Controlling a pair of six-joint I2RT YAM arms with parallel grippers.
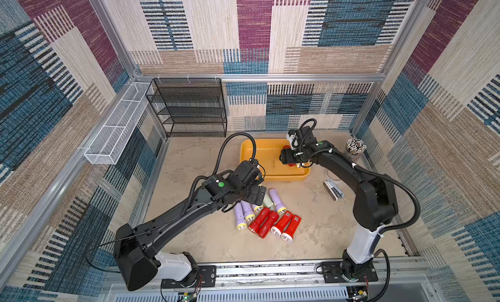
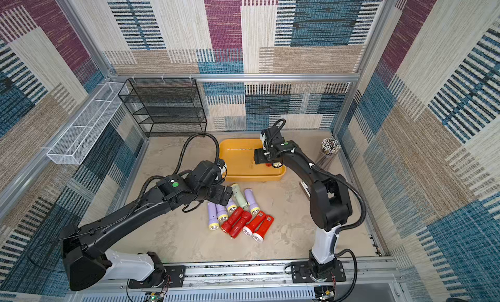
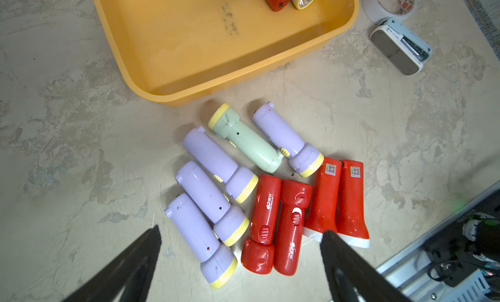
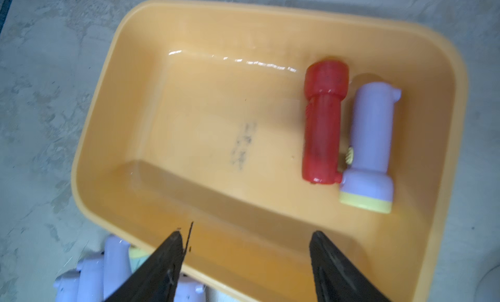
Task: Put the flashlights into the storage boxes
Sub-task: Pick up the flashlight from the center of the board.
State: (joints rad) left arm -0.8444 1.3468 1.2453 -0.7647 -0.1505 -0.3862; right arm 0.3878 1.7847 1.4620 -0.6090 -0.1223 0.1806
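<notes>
Left gripper [image 3: 242, 230], I see, gapes empty over flashlights [image 3: 205, 195] beside the tray [image 4: 113, 119]; right gripper [image 4: 247, 233] hangs open above it.

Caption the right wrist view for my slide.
Open right pincer over yellow tray containing one red flashlight and one lilac flashlight.

The storage box [image 1: 284, 176] sits on the table [image 1: 211, 241] toward the back, with two flashlights [image 4: 323, 124] lying side by side, touching, at its right end. The other flashlights [image 1: 267, 219] lie clustered on the table just before it. A shelf rack [image 1: 189, 108] stands back left, a pencil cup [image 1: 355, 146] back right.
</notes>
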